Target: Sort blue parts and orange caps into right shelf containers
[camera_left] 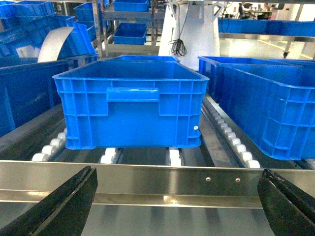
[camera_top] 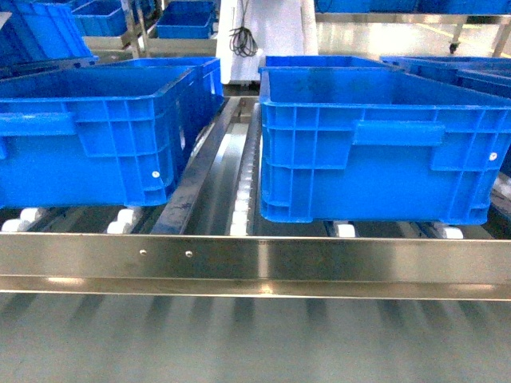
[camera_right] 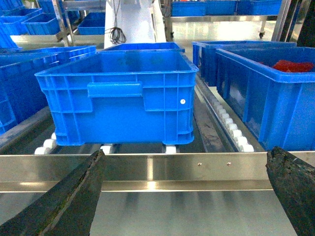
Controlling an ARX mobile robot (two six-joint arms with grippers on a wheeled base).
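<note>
Steel rail (camera_top: 319, 267) before blue crates (camera_top: 375, 152)

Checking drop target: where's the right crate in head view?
The right blue crate sits right of centre in the head view on the white rollers, just behind the steel front rail, a roller lane apart from the left blue crate.

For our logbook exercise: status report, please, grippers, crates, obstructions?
Left gripper open, empty. Right gripper open, empty. Blue crates on rollers; something red visible in the right one. Steel rail crosses in front.

Steel front rail (camera_top: 319, 267), white rollers (camera_top: 239, 209) (behind), black cables (camera_top: 242, 40)
</note>
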